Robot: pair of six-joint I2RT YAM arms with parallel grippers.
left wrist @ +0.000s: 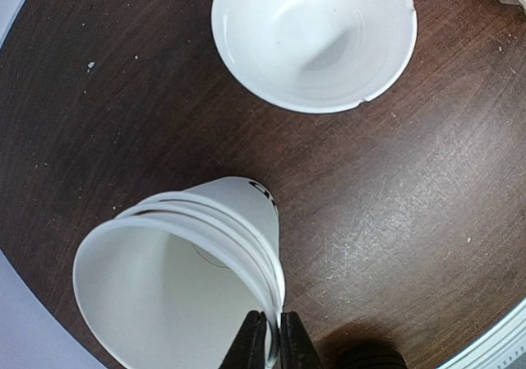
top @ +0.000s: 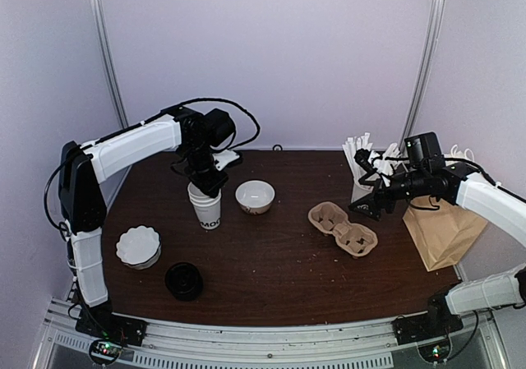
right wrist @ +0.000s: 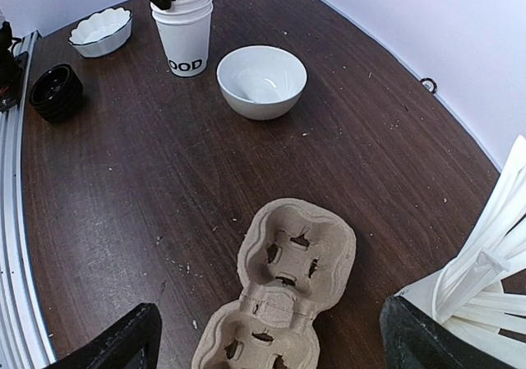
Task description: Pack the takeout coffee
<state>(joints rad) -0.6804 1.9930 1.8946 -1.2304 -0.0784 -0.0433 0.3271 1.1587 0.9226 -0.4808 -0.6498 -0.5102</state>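
No cup with a black lid shows in any view. A stack of lidless white cups (top: 206,209) with black lettering stands at the left middle of the table; it also shows in the left wrist view (left wrist: 189,254) and the right wrist view (right wrist: 186,32). My left gripper (top: 204,185) (left wrist: 273,336) is shut on the rim of the top cup, one finger inside and one outside. My right gripper (top: 367,205) (right wrist: 267,344) is open and empty, hovering over a brown pulp cup carrier (top: 343,228) (right wrist: 283,287).
A white bowl (top: 255,196) (left wrist: 312,36) (right wrist: 261,80) sits right of the cups. A scalloped white dish (top: 138,246) and a stack of black lids (top: 183,280) (right wrist: 55,92) lie front left. A cup of white sticks (top: 362,168) and a brown paper bag (top: 444,233) stand right.
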